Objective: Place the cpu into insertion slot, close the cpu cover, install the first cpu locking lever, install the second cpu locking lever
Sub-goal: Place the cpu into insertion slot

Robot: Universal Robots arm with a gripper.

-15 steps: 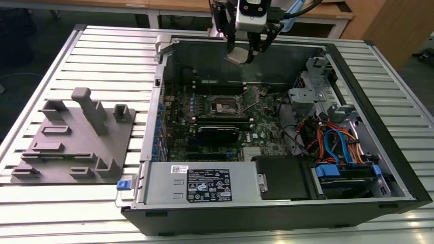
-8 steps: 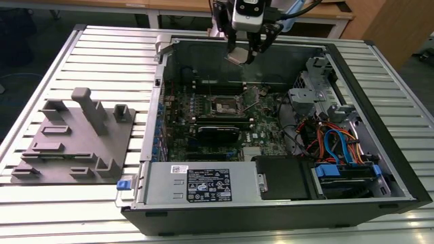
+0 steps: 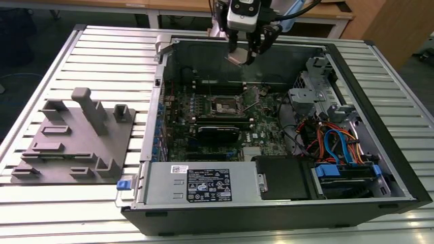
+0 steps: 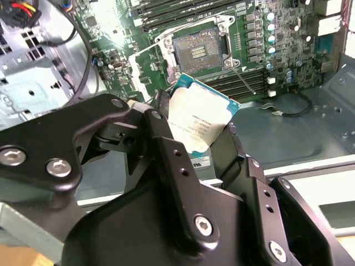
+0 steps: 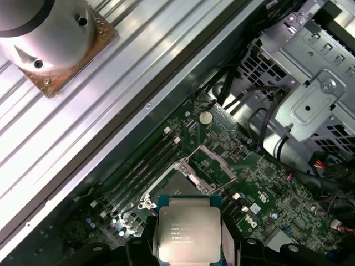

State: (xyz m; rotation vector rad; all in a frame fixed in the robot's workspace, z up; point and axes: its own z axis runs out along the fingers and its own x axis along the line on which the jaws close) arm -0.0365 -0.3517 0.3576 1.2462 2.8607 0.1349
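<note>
While the gripper [image 3: 246,55] hangs over the open computer case [image 3: 271,221] clamped on the cpu [image 5: 188,233], with the insertion slot [image 4: 197,51] well below its fingertips, a tilted or misaligned descent could bend the slot's contacts.

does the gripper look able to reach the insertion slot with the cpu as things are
Probably yes: the gripper, shut on the cpu, hangs above the open computer case, and the insertion slot lies uncovered with nothing seen over it.
</note>
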